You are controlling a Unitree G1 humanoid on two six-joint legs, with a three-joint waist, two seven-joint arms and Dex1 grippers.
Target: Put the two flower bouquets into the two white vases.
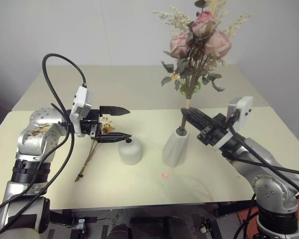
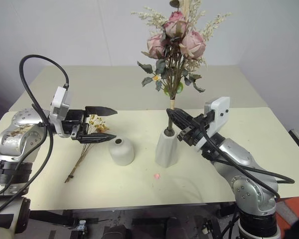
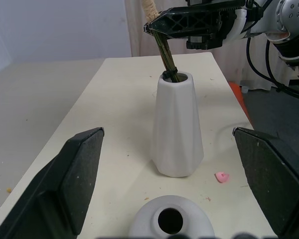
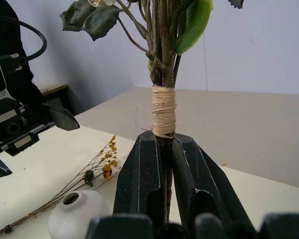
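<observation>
While the rose bouquet (image 1: 197,47) stands with its stems already inside the mouth of the tall vase (image 1: 176,146), the right gripper (image 1: 185,114) is clamped on those stems just below the raffia binding (image 4: 163,117), a little above the vase's rim. This looks like the closing part of the first placement: the stems are in, but the bouquet has not been let go. The next move probably calls for lowering the stems until they settle, then releasing gently so the narrow vase does not tip. The right arm reaches in from the near right, forearm angled up and toward the centre of the table (image 1: 139,89).

To the left, the left gripper (image 1: 122,124) hovers with its two fingers spread wide and nothing between them, pointing rightward well above the table. The short vase (image 1: 130,151) sits just right of its lower finger, near the tall vase but apart from it. The small bouquet (image 1: 92,152) lies flat on the table below that gripper, stems running toward the near left. A small pink scrap (image 1: 165,175) lies near the tall vase's base.
</observation>
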